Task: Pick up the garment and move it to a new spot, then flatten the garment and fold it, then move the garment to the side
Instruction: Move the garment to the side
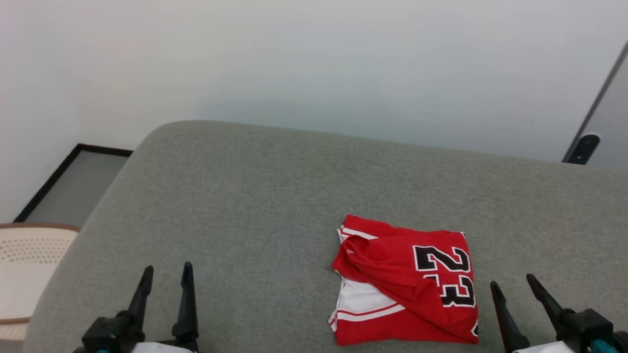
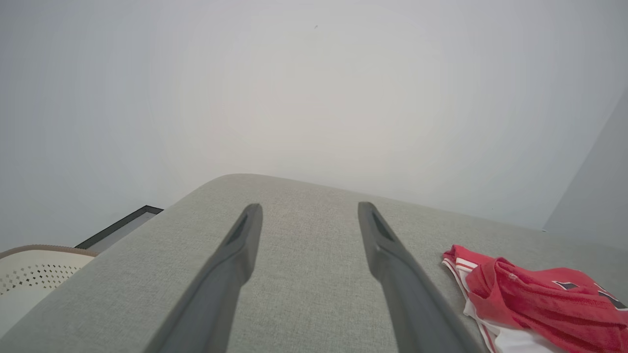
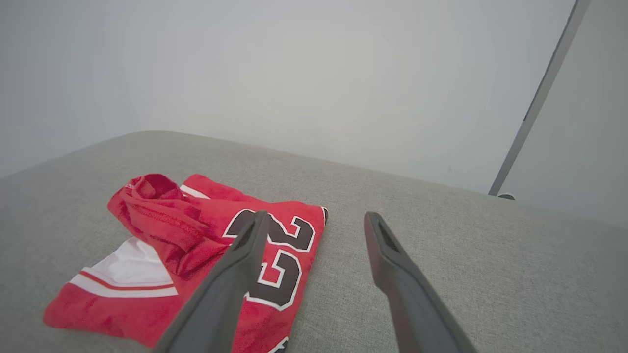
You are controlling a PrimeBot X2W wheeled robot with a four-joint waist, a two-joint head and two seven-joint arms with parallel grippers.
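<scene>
Garment (image 1: 407,282) lay on the grey cushion (image 1: 245,196), toward its near right part, loosely folded into a rough square. It was bright red, with a black 23 outlined in white facing up along the right side, a white panel with thin red-and-white stripes at the lower left, and a bunched red fold running diagonally across the middle. Head view gave the full outline and both digits. Right wrist view, low and from the garment's right, had one of its own fingers (image 3: 223,284) crossing the digits, but showed the raised hump of the red fold better than from above. Left wrist view caught the garment at its lower right corner, nearly edge-on; striped hem and white panel plain, digits too slanted to read. Left gripper (image 1: 167,267) sat over the near left of the cushion, well apart from the garment, fingers spread wide, holding nothing. Right gripper (image 1: 512,281) stood just beside the garment's right edge, apart from it in the head view, fingers likewise wide and empty. Off the cushion's left end: a cream perforated object (image 1: 29,250) and a dark-framed strip of floor (image 1: 78,181). A grey door panel (image 1: 615,122) with a dark stopper (image 1: 583,148) stood at far right.
</scene>
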